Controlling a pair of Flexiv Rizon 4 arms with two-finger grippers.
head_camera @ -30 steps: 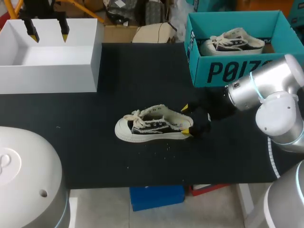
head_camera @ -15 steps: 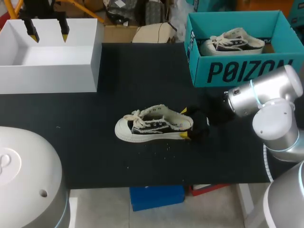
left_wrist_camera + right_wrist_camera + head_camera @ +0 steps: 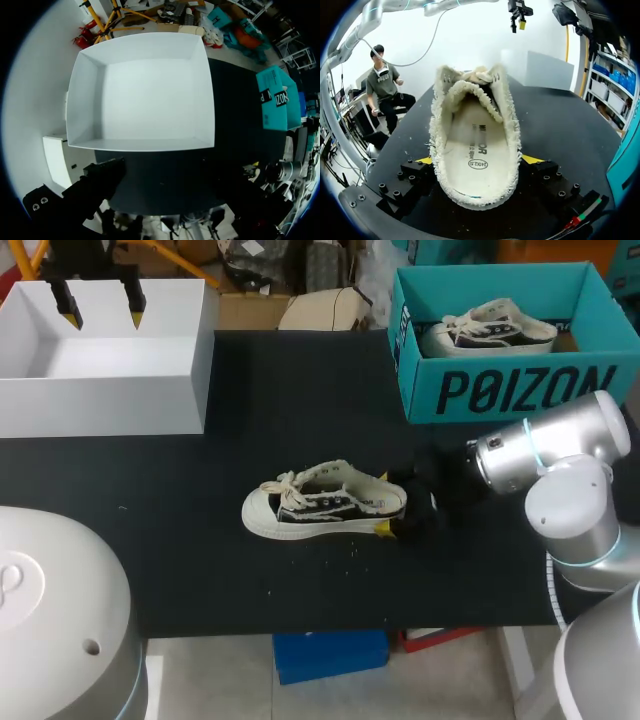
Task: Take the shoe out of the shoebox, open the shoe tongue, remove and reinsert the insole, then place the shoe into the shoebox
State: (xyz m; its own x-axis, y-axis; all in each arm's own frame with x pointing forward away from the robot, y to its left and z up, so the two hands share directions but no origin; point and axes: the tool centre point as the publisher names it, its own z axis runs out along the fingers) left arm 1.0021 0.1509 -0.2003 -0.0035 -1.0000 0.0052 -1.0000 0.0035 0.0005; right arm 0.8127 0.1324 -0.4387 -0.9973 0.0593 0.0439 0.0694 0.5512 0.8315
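In the head view the shoe (image 3: 325, 502) lies on its sole in the middle of the tabletop (image 3: 270, 390), toe toward the left side, well apart from the teal shoebox (image 3: 500, 390) at the far right, where a second shoe (image 3: 490, 330) sits. So the taking-out looks done. The right tool (image 3: 388, 502) is at the heel, one yellow tip on each side. The left tool (image 3: 100, 300) hangs released over the far wall of the white box (image 3: 100, 390), its tips apart with nothing between them. The left wrist view shows only that white box (image 3: 140, 95) ahead of the left tool (image 3: 170, 197) and the shoebox (image 3: 277, 97) off to the side. Its own fingers are dark shapes, their yellow tips cut off, and the shoe is not seen here. In the right wrist view the right tool (image 3: 480, 160) grasps the shoe (image 3: 477, 125) at the heel, both tips pressed to its sides. The mouth gapes and the insole (image 3: 477, 150) lies flat inside. Whether the insole has already been out and back cannot be told. At least the return to the shoebox is left. The tongue is bunched behind the laces and hard to make out.
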